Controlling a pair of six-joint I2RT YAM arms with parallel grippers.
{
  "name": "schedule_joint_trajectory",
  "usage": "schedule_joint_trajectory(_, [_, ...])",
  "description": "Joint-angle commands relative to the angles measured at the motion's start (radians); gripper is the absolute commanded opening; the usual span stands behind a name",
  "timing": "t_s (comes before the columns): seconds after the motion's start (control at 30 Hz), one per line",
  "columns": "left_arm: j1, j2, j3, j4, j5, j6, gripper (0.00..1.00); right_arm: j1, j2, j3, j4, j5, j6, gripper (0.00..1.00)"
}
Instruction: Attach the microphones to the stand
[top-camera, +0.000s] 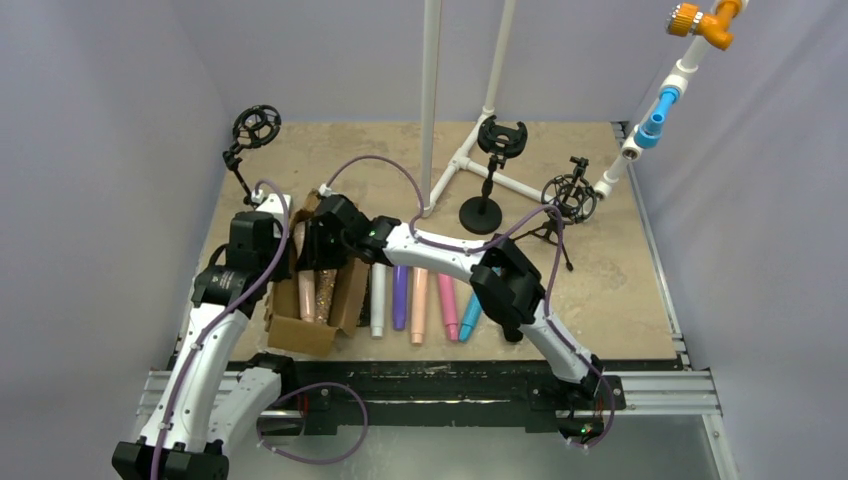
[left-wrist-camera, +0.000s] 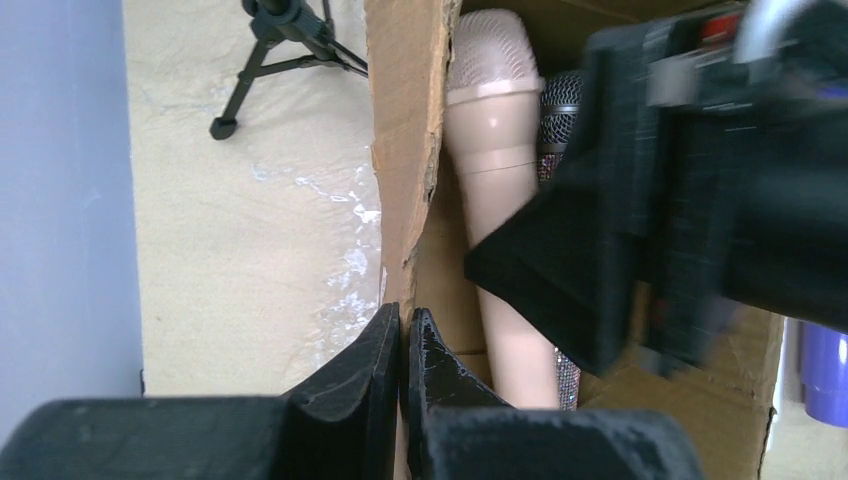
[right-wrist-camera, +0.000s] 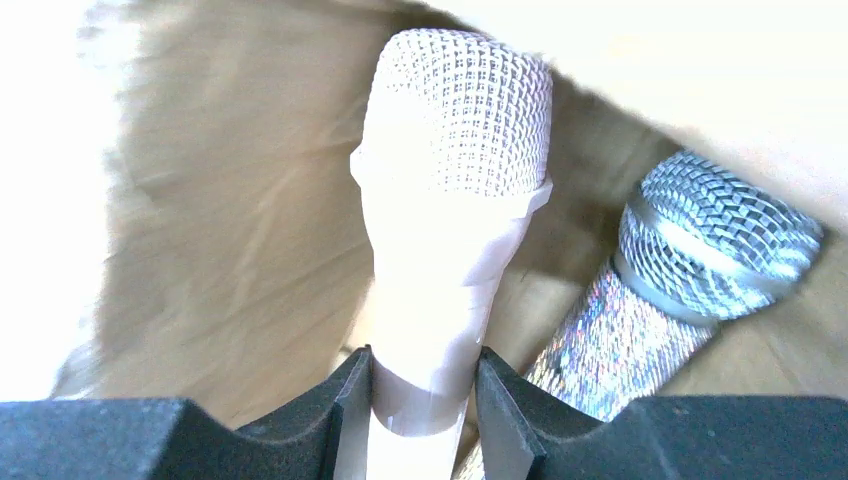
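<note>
A peach microphone (right-wrist-camera: 450, 200) lies in an open cardboard box (top-camera: 300, 335) beside a gold glitter microphone (right-wrist-camera: 700, 250). My right gripper (right-wrist-camera: 423, 385) reaches into the box (top-camera: 325, 240) and is shut on the peach microphone's handle just below its head. My left gripper (left-wrist-camera: 402, 335) is shut on the box's left wall (left-wrist-camera: 405, 150); in the top view it sits at the box's left side (top-camera: 280, 235). White (top-camera: 378, 300), purple (top-camera: 400, 298), peach (top-camera: 419, 305), pink (top-camera: 447, 305) and blue (top-camera: 470, 318) microphones lie in a row on the table. Three black stands with clips stand at the back left (top-camera: 257, 127), centre (top-camera: 500, 140) and right (top-camera: 570, 195).
A white pipe frame (top-camera: 430, 100) rises from the table's back centre, its feet near the centre stand. A pipe arm with blue and orange fittings (top-camera: 655, 110) slants at the back right. Grey walls close in both sides.
</note>
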Motion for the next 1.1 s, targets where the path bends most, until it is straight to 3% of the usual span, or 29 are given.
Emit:
schedule_joint_trajectory(0.0, [-0.005, 0.011, -0.003, 0.086, -0.085, 0.027, 0.00, -0.024, -0.190, -0.042, 0.153, -0.091, -0.012, 0.00])
schedule_joint_trajectory(0.27, [-0.005, 0.017, -0.006, 0.092, -0.113, 0.032, 0.00, -0.085, -0.408, -0.238, 0.128, -0.148, -0.057, 0.00])
schedule_joint_trajectory(0.47, [-0.005, 0.017, -0.010, 0.089, -0.115, 0.035, 0.00, -0.170, -0.558, -0.462, 0.028, -0.054, -0.129, 0.00])
schedule_joint_trajectory(0.7, [-0.006, 0.014, -0.004, 0.083, -0.106, 0.030, 0.00, -0.177, -0.580, -0.586, -0.063, 0.108, -0.146, 0.00])
schedule_joint_trajectory(0.97, [-0.005, 0.003, 0.002, 0.073, -0.094, 0.030, 0.00, -0.177, -0.509, -0.608, -0.088, 0.167, -0.137, 0.00])
schedule_joint_trajectory(1.07, [-0.005, 0.001, -0.001, 0.073, -0.090, 0.031, 0.00, -0.177, -0.474, -0.583, -0.117, 0.182, -0.142, 0.12])
